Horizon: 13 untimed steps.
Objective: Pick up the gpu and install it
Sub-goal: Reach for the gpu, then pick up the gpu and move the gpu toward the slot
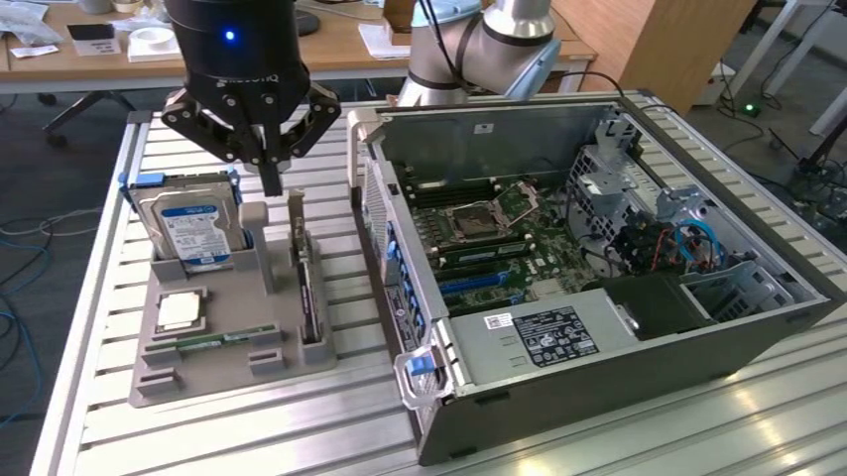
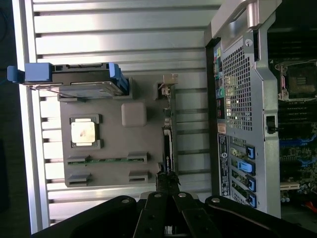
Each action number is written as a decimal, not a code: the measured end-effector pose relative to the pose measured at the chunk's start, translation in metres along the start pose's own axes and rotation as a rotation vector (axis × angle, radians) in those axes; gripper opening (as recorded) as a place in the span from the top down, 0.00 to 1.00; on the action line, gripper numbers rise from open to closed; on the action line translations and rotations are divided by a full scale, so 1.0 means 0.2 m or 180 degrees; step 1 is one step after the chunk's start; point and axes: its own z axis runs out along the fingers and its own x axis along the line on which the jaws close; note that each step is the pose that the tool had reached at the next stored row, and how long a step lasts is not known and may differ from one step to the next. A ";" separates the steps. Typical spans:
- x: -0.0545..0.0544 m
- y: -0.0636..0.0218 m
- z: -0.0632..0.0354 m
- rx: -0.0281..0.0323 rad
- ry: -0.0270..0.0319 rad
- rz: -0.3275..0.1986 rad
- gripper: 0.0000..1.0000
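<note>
Your claw (image 1: pixel 272 183), pressed together and empty, hovers over the gpu (image 1: pixel 308 293), which stands on edge in its holder (image 1: pixel 198 375), long axis in line with it.

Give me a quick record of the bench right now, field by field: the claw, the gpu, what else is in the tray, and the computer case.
claw: shut, empty, above the grey tray
gpu: standing on edge in a tray slot, on the side nearest the case, not gripped
hard drive: upright in the tray
processor: lying flat in the tray
memory stick: standing on edge in the tray
computer case: side open, motherboard exposed, beside the tray
</note>
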 end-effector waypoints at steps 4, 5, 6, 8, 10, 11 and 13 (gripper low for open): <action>0.00 0.000 0.000 0.0000 0.0000 0.0000 0.89; 0.00 0.000 0.000 0.0000 0.0000 0.0000 0.89; 0.00 0.000 0.000 0.0000 0.0000 0.0000 0.89; 0.00 0.000 0.000 0.0000 0.0000 0.0000 0.89; 0.00 0.000 0.000 0.0000 0.0000 0.0000 0.89; 0.00 0.000 0.000 0.0000 0.0000 0.0000 0.89; 0.00 0.000 0.000 0.0000 0.0000 0.0000 0.89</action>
